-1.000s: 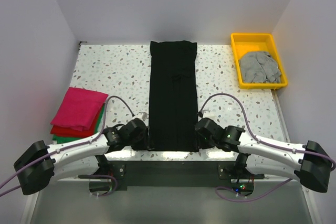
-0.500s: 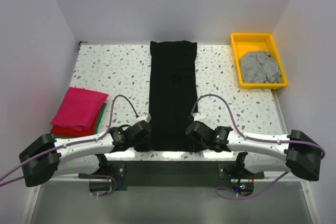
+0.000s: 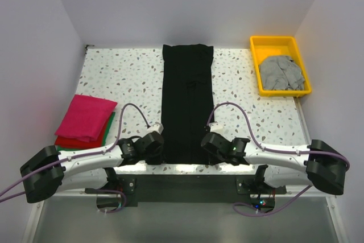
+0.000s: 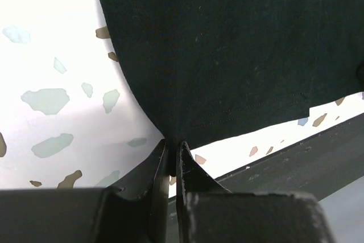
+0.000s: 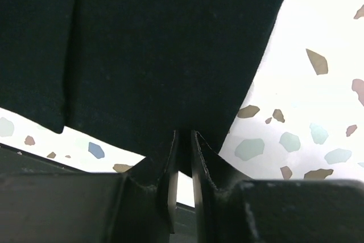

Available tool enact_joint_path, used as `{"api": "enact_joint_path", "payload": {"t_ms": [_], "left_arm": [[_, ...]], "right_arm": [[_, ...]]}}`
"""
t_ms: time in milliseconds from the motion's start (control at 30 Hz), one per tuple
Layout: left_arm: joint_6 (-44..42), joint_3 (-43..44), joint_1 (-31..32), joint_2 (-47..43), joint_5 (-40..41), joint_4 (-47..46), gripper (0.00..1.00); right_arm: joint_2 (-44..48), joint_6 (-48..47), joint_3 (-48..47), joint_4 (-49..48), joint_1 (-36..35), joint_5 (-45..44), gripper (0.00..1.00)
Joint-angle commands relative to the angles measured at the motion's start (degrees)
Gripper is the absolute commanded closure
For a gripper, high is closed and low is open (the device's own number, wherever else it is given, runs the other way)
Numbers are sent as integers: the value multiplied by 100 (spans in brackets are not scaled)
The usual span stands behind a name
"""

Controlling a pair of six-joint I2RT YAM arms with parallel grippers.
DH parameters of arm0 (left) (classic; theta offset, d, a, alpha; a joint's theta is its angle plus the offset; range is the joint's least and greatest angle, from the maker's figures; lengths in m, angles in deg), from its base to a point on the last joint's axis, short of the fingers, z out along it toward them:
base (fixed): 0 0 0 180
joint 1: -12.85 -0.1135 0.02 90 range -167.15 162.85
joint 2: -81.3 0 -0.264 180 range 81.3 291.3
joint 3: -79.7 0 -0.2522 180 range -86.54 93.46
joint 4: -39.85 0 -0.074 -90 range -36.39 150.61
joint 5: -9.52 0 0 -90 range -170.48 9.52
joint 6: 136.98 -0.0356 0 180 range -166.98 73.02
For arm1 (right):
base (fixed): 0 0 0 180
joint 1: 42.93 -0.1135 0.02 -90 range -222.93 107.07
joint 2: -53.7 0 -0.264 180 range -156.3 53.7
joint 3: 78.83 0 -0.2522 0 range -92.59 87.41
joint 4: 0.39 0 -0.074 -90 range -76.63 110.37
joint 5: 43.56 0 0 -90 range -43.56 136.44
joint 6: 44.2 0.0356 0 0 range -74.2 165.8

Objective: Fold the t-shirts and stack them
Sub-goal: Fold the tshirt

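Here the black shirt (image 3: 187,101) is laid out down the middle of the table (image 3: 125,78) as a long, narrow strip, folded lengthwise, reaching from the far edge to the near edge. Its near hem is held at the left corner only. In the left wrist view, the left gripper (image 4: 173,147) is seen at the near left corner with its jaws drawn almost together, and a point of black cloth is pinched between them. In the right wrist view, the right gripper (image 5: 183,138) is seen at the near right corner with its jaws still slightly apart at the hem. Speckled tabletop is seen beside the cloth in both wrist views, and the table's near edge runs just past the hem. Whether the gripped corner is raised off the surface cannot be told; it seems to lie low against it.

A stack of three folded shirts is kept at the left side of the table, well apart from the strip: the magenta shirt (image 3: 86,116) on top, the red shirt (image 3: 71,140) under it, and the green shirt (image 3: 63,151) at the bottom, with only their edges showing. At the far right corner a yellow tray (image 3: 274,40) is placed, and the grey shirt (image 3: 280,72) is crumpled inside it.
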Motion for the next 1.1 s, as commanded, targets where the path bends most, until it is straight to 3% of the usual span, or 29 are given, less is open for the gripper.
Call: {"api": "enact_joint_path", "payload": {"t_ms": [0,33,100,133,233,567,900,1067], "left_arm": [[125,-140,57,-47,41,14,98],[116,-149,57,-47,32,-4,98],[125,-158,65,-38,23,-30,98],[125,-175,65,-21,23,-30,98],[116,-202,65,5,6,-83,98],[125,-246,74,23,6,-144,99],[116,-255,74,120,-12,-189,99],[125,-237,74,129,-21,-189,99]], "right_arm": [[163,97,101,-47,-35,-238,84],[172,97,110,-21,-44,-229,84],[198,97,102,6,-44,-194,75],[224,97,93,14,-44,-177,66],[347,97,84,14,-44,-150,58],[216,71,-373,261,-229,-519,60],[-558,141,-321,-12,-369,-467,60],[-584,194,-197,-38,-378,-484,68]]}}
